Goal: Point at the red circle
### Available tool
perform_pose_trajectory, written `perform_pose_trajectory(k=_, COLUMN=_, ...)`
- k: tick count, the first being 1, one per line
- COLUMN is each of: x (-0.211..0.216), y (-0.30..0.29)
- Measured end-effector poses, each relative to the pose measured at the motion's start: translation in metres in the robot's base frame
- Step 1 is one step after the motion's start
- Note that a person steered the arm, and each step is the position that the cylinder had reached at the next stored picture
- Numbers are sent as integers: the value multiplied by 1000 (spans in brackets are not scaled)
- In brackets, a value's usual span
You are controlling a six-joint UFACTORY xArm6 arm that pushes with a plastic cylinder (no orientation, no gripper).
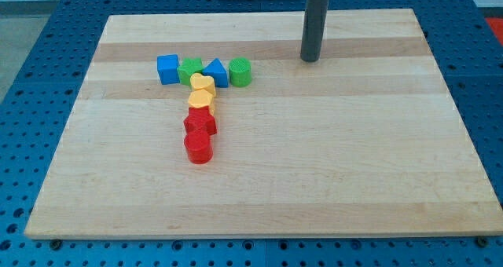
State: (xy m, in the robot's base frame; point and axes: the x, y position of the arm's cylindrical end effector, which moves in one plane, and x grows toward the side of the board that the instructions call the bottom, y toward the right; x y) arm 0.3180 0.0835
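My tip point(310, 60) stands on the worktop point(354, 165), far to the upper right of the red circle point(199, 147); there is no claw, only the rod. The circle is the lowest block, touching the red star point(200, 123), so I should approach from its free right side and stop just beside it.

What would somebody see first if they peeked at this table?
Probably the bright blocks making a T near the view's upper left: a row of blue cube, green block, blue triangle and green cylinder. Below hang a yellow heart, another yellow block, a red star and the red circle. My tip stands far off, upper right.
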Motion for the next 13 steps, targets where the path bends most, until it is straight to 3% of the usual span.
perform_pose_trajectory(k=2, x=11, y=6)
perform_pose_trajectory(k=4, x=140, y=10)
perform_pose_trajectory(k=5, x=219, y=-30)
perform_pose_trajectory(k=6, x=254, y=-104)
perform_pose_trajectory(k=7, x=256, y=-184)
perform_pose_trajectory(k=9, x=256, y=-248)
perform_pose_trajectory(k=13, x=256, y=-276)
